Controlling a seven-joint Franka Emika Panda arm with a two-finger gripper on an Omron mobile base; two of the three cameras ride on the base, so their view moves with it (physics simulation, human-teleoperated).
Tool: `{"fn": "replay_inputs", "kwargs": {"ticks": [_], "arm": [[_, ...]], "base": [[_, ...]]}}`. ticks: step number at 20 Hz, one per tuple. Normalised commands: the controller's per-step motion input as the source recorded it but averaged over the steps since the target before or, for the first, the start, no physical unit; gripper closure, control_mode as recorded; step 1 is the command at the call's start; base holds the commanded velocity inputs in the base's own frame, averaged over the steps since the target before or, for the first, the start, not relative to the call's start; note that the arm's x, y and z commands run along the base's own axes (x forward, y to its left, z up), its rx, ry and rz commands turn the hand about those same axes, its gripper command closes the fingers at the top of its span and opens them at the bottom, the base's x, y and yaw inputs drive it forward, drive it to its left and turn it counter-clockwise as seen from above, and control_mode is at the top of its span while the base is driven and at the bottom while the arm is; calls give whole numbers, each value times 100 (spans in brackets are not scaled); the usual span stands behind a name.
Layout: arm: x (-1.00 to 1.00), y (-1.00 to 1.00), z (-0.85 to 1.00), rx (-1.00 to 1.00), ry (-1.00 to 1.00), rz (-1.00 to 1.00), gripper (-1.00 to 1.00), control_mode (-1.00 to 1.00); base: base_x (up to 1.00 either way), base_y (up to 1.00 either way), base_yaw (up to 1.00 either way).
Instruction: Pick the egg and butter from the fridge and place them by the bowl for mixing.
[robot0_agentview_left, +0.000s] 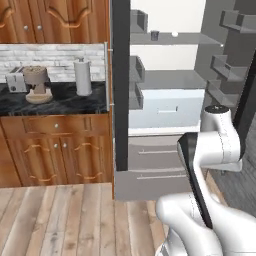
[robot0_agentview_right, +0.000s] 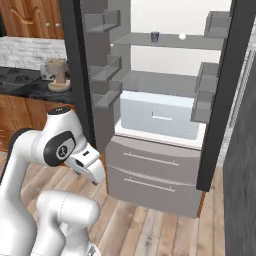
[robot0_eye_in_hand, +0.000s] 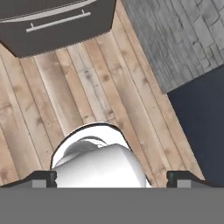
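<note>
Matt grey fridge (robot0_agentview_right: 165, 75), wood-plank floor (robot0_eye_in_hand: 78, 96), seemingly glossy countertop (robot0_agentview_left: 55, 100)

**Kitchen fittings along the wall**

A dark marbled surface (robot0_agentview_left: 75, 102) runs above wooden lower cabinets (robot0_agentview_left: 55, 150) with round knobs. On it stand a silver toaster (robot0_agentview_left: 16, 80), a tan coffee grinder (robot0_agentview_left: 37, 84) just beside it, and a white paper-towel roll (robot0_agentview_left: 83, 76) upright further right. Behind them is a pale brick backsplash (robot0_agentview_left: 55, 57), with wooden upper cabinets (robot0_agentview_left: 55, 20) above. The floor is light wood planks (robot0_agentview_left: 60, 220); in the hand view a grey stone-tiled patch (robot0_eye_in_hand: 183, 39) adjoins the planks.
</note>
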Motion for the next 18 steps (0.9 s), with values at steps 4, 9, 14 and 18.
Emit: {"fn": "replay_inputs", "kwargs": {"ticks": [4, 9, 14, 18], "arm": [[0, 0, 0, 0, 0, 0, -100, 100], [0, 0, 0, 0, 0, 0, -100, 100], [0, 0, 0, 0, 0, 0, -100, 100], [0, 0, 0, 0, 0, 0, -100, 100]], "base": [[38, -7, 4], [80, -34, -9], [47, -24, -35], [10, 9, -15]]}}
